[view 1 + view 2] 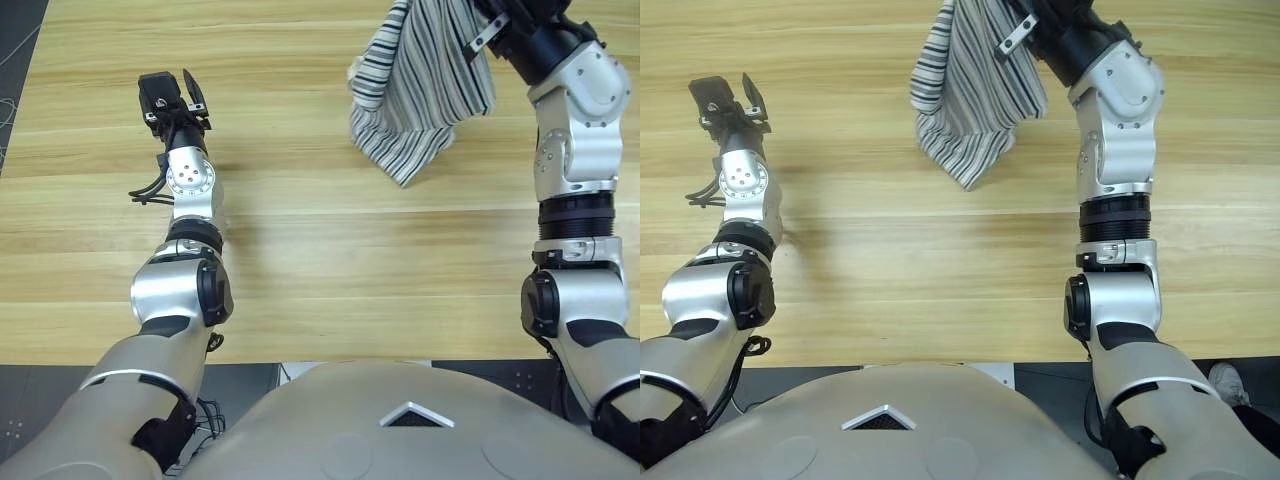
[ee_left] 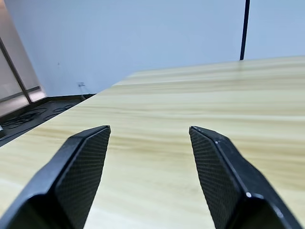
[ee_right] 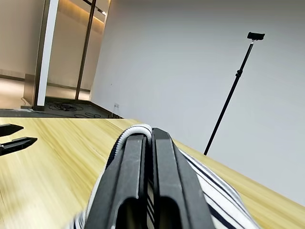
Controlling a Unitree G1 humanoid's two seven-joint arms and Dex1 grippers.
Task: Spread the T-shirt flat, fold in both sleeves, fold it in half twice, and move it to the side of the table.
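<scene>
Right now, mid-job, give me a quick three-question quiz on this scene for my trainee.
1. True or false: the left hand is open and holds nothing.
2. Pick one: the striped T-shirt is A) spread flat, B) hanging bunched from the right hand, C) folded in half.
3. Fill the gap: the right hand's fingers are ____ on the cloth.
Key: 1 true; 2 B; 3 shut.

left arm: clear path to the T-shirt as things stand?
Probably yes: the left gripper is open and nothing stands on the table between it and the T-shirt held up by the right gripper.
</scene>
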